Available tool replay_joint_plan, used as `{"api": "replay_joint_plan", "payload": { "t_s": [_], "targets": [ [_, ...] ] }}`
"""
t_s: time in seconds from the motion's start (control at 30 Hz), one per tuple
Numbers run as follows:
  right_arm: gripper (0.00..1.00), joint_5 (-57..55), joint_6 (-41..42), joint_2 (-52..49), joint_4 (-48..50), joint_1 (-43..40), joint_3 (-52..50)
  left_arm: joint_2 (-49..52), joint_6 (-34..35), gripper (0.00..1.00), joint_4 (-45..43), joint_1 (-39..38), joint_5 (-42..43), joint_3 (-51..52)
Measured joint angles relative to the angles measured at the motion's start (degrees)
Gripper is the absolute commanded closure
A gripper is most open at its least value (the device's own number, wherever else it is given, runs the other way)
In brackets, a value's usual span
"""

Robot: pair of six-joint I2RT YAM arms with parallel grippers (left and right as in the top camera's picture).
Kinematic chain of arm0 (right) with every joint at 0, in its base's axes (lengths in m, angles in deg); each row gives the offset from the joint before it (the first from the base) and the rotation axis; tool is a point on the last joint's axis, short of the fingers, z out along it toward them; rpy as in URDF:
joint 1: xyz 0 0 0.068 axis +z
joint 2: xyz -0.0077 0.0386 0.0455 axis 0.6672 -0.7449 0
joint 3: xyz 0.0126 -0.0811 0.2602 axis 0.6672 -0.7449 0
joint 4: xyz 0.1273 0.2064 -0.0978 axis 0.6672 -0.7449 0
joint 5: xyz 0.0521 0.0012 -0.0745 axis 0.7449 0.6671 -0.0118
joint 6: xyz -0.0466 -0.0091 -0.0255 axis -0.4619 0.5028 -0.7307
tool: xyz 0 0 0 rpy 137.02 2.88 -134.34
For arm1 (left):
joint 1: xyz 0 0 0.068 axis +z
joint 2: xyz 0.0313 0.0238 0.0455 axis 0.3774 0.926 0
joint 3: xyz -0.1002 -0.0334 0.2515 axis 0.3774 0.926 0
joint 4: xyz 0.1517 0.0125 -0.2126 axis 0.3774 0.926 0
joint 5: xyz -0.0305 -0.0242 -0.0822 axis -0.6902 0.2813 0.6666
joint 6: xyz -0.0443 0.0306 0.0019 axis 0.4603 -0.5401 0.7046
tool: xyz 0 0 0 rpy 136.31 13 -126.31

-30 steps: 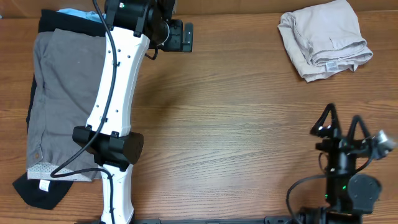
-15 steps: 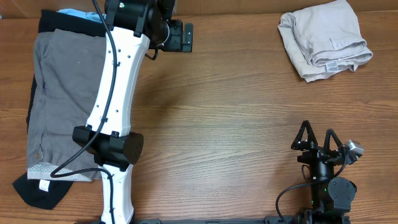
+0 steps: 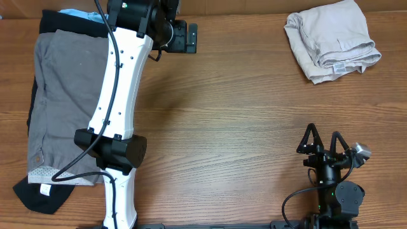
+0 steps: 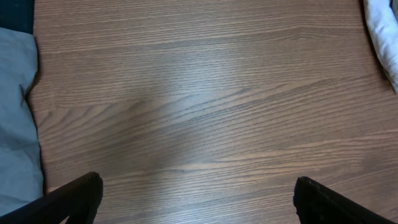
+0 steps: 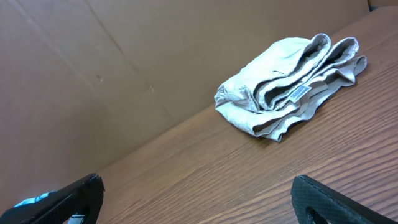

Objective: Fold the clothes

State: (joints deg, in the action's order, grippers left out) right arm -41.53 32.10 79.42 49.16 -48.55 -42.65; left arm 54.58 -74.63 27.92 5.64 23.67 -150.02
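Note:
The beige shorts lie folded in a bundle at the table's far right, white label showing; they also show in the right wrist view. Grey shorts lie spread at the left on top of a black garment, with a light-blue garment peeking out at the far edge. My left gripper is open and empty near the far edge, over bare wood. My right gripper is open and empty near the front right, well short of the beige shorts.
The white left arm lies along the right edge of the grey shorts. A brown cardboard wall stands behind the table. In the left wrist view, grey cloth shows at the left edge and pale cloth at the top right.
My right arm moved left and drew back toward the front edge, then stopped. The left arm and the clothes have not moved.

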Motion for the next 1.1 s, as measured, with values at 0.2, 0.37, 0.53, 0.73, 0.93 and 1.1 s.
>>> {"api": "replay_joint_plan", "payload": {
  "t_s": [0.2, 0.37, 0.53, 0.73, 0.93, 1.1],
  "targets": [
    [0.0, 0.0, 0.04, 0.0, 0.0, 0.0, 0.0, 0.0, 0.0, 0.0, -0.02, 0.0, 0.0, 0.0],
    [0.0, 0.0, 0.04, 0.0, 0.0, 0.0, 0.0, 0.0, -0.02, 0.0, -0.2, -0.02, -0.66, 0.0],
    [0.0, 0.0, 0.07, 0.0, 0.0, 0.0, 0.0, -0.13, -0.04, 0.0, -4.92, -0.9, -3.26, 0.04],
    [0.0, 0.0, 0.07, -0.02, 0.0, 0.0, 0.0, -7.48, -0.24, 0.0, -23.87, -2.16, -4.09, 12.79],
    [0.0, 0.02, 0.07, 0.0, -0.04, 0.0, 0.0, -24.55, -0.26, 0.0, -47.89, -1.88, -4.33, 43.87],
    [0.0, 0.02, 0.07, 0.0, -0.04, 0.0, 0.0, -38.77, -0.26, 0.0, -61.22, 0.63, -4.48, 70.6]
  ]
}}
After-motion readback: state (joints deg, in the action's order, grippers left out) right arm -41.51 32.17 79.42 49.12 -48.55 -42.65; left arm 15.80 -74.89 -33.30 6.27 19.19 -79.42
